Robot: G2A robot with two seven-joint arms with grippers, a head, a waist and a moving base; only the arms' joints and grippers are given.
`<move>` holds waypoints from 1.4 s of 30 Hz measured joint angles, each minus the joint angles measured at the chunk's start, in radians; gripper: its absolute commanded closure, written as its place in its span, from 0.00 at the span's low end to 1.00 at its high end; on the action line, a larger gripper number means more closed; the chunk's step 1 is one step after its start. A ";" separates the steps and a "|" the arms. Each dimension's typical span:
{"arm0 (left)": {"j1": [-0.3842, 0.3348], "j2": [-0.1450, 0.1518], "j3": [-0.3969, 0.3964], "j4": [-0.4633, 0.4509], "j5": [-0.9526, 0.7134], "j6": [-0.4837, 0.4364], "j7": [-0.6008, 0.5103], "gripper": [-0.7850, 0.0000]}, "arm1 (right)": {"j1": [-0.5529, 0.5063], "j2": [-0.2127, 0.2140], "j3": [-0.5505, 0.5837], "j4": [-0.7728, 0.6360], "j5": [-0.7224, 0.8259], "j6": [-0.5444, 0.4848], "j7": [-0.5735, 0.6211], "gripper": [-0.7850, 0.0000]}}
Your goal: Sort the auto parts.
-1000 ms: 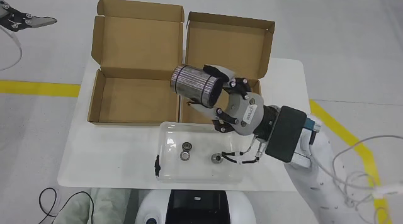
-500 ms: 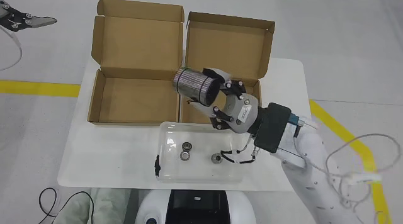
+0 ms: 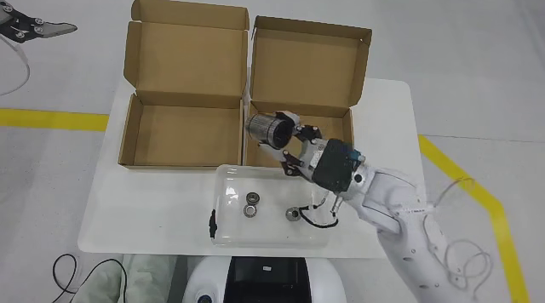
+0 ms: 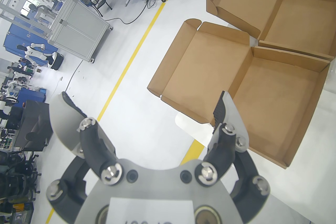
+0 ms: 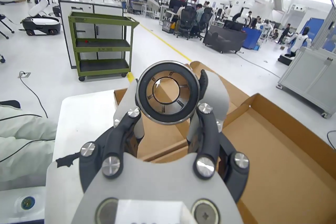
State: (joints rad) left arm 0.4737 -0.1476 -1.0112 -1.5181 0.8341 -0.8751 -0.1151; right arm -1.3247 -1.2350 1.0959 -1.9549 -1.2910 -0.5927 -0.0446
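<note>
Right box (image 3: 328, 128): my right gripper (image 3: 285, 137) high over its 9 o'clock side, clamped on ribbed metal cylinder (image 3: 267, 130). Best, I judge: shift toward box centre, lower to floor, then release; round, may roll. Left box (image 3: 183, 137): cardboard floor showing. Clear tray (image 3: 223, 172), 6 o'clock: three small bearings (image 3: 252, 197). Left gripper (image 4: 143, 104) spread wide, holding nothing.

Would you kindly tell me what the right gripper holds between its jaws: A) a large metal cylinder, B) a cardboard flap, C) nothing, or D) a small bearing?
A: the right gripper has its jaws clamped on either side of the large metal cylinder, above a cardboard box.
</note>
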 measured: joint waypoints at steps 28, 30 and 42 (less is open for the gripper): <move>0.000 0.000 0.000 0.000 0.000 0.000 0.000 0.00 | 0.147 -0.043 -0.149 0.301 0.029 0.256 0.453 1.00; 0.000 0.000 0.000 0.000 0.000 0.000 0.000 0.00 | 0.167 -0.049 -0.162 0.335 0.043 0.263 0.459 1.00; 0.000 0.000 0.000 0.000 0.000 0.000 0.000 0.00 | 0.286 -0.088 -0.244 0.480 0.075 0.308 0.538 1.00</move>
State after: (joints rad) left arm 0.4737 -0.1476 -1.0112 -1.5181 0.8341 -0.8751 -0.1151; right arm -1.0391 -1.3225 0.8522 -1.4746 -1.2156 -0.2852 0.4929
